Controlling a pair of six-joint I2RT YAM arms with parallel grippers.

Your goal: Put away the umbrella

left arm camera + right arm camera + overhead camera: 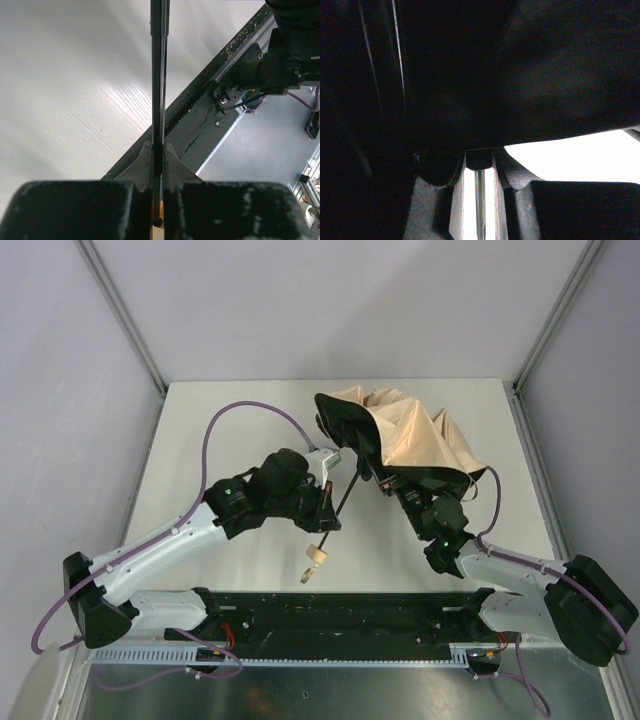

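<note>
**Subject.** The umbrella (420,435) lies over the far right of the table (230,420). Its canopy is partly spread and crumpled, beige outside and black inside. The thin black shaft (347,490) runs out from under the canopy toward the near left and ends in the tan handle (316,556).

**Hazards, as judged.**
- The shaft is slim and smooth. Two narrow pads may let it slide or twist if the canopy is pushed along it, and the collapse would stall.
- The loose fabric drapes over the right arm's wrist, so cloth or ribs could snag there and be dragged or bent.
- A pull off the shaft's own line could bow it.

**Position against the jaws.** The left gripper (157,150) is closed tight on the shaft, near the handle end, and the shaft runs straight out between its fingers. The right gripper (479,172) sits beneath the canopy edge. A thin bar shows in the narrow gap between its fingers, but whether they pinch it cannot be told.
</note>
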